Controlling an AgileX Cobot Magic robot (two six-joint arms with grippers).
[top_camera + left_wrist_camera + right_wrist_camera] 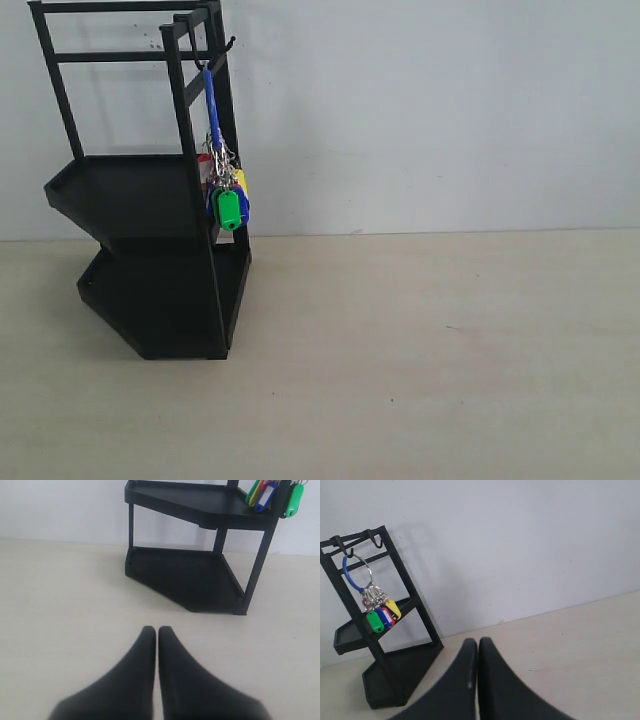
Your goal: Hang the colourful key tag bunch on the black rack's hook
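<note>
The colourful key tag bunch [229, 196] hangs by its blue loop from the hook [203, 66] at the top corner of the black rack [150, 250], its tags dangling beside the upper tray. The right wrist view shows the bunch [379, 612] hanging from the hook [348, 554] on the rack [385, 665]. In the left wrist view only the tags' lower ends [272, 496] show beside the rack [195, 575]. My left gripper [156, 630] is shut and empty, well back from the rack. My right gripper [478, 641] is shut and empty, away from the bunch. Neither arm appears in the exterior view.
The rack stands at the back left of a pale wooden table [420, 360], against a plain white wall [430, 110]. A second small hook [377, 542] sticks out from the rack's top bar.
</note>
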